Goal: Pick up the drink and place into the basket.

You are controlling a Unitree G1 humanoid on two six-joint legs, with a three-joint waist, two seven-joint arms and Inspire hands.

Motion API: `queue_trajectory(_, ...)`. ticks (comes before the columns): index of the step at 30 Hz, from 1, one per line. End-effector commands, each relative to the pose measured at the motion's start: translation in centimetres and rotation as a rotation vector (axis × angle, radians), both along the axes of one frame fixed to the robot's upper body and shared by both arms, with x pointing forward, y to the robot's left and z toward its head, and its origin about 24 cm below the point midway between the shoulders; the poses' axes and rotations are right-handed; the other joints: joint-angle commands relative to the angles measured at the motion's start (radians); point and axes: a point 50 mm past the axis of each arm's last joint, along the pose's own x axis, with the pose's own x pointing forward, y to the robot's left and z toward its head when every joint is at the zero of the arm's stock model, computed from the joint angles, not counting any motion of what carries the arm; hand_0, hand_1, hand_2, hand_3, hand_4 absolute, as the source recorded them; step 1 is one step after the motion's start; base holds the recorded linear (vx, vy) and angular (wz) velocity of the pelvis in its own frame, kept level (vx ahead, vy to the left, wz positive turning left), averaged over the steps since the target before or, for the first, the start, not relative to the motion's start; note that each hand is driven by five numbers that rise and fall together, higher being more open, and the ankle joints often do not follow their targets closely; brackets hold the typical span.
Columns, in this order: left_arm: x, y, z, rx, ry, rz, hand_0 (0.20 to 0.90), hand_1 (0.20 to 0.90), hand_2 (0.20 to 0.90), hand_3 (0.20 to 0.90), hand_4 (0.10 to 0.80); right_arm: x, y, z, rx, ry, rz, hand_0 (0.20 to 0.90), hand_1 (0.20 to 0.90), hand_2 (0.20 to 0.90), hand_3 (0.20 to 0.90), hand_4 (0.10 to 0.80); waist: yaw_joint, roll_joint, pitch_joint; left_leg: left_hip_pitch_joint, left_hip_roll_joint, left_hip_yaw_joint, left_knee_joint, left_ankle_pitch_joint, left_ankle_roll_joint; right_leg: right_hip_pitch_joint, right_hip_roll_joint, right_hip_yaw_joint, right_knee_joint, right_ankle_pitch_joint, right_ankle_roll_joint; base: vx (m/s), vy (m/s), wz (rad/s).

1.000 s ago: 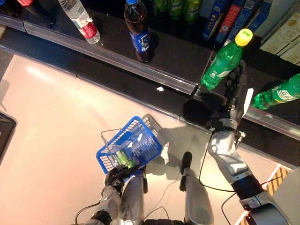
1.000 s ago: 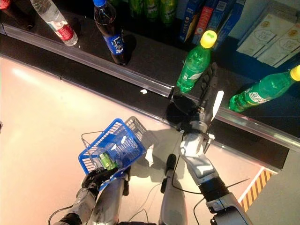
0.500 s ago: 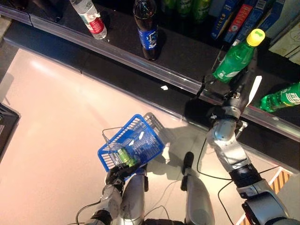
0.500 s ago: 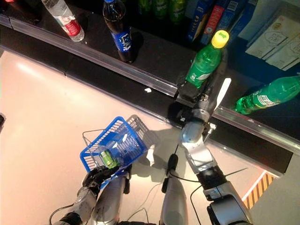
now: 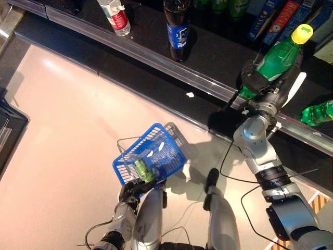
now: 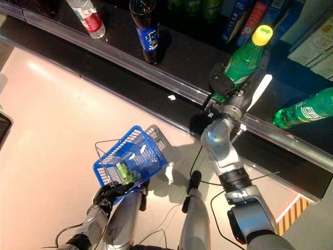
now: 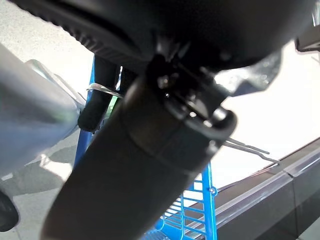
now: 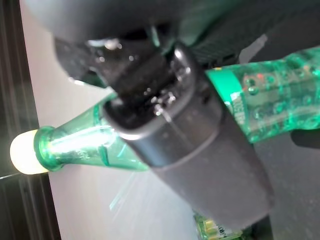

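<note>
A green bottle (image 5: 281,53) with a yellow cap stands tilted on the dark shelf at the right. My right hand (image 5: 253,79) is at its lower part, dark fingers straight beside it and the thumb across its front. In the right wrist view the thumb (image 8: 190,135) lies across the green bottle (image 8: 75,147). My left hand (image 5: 132,190) is shut on the wire handles of the blue basket (image 5: 165,147), which hangs low at the left. A green can (image 5: 141,170) lies in the basket. The left wrist view shows the basket's wall (image 7: 200,210).
On the shelf stand a dark bottle with a blue label (image 5: 179,31) and a clear bottle with a red label (image 5: 115,13). Another green bottle (image 5: 317,112) lies at the far right. Blue boxes (image 5: 276,21) stand behind. A silver rail (image 5: 156,60) edges the shelf.
The camera has shifted. My right hand's fingers, straight beside the green bottle before, are still straight, but the thumb has come across its front. The blue basket hangs as before.
</note>
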Motion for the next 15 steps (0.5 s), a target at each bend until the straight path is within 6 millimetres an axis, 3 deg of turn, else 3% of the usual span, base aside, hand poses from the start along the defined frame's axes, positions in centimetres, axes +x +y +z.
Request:
queue_trajectory(1,-2.41,1.79,-0.66,0.026,0.007,0.013,0.3,0.3,0.3,0.2,0.1,-1.08,-1.15,7.1,-0.047,-0.28,-0.036,0.3,0.3,0.3,0.2,0.1,0.017,0.017,-0.018,-0.046,-0.034,-0.099,0.066,-0.008,0.033,0.024,-0.035,-0.03,0.123,-0.092,-0.009,-0.002,-0.002,0.04)
queue_trajectory(15,-2.1,2.35,-0.08,0.01,-0.046,0.066,0.3,0.3,0.3,0.2,0.1,-1.44,-2.04,7.37,-0.052,-0.309,-0.035,0.3,0.3,0.3,0.2,0.1,0.015,0.014,-0.018,-0.038,-0.03,-0.095,0.085,-0.014,0.033,0.039,-0.025,-0.037,0.145,-0.111,-0.017,-0.02,-0.003,0.01)
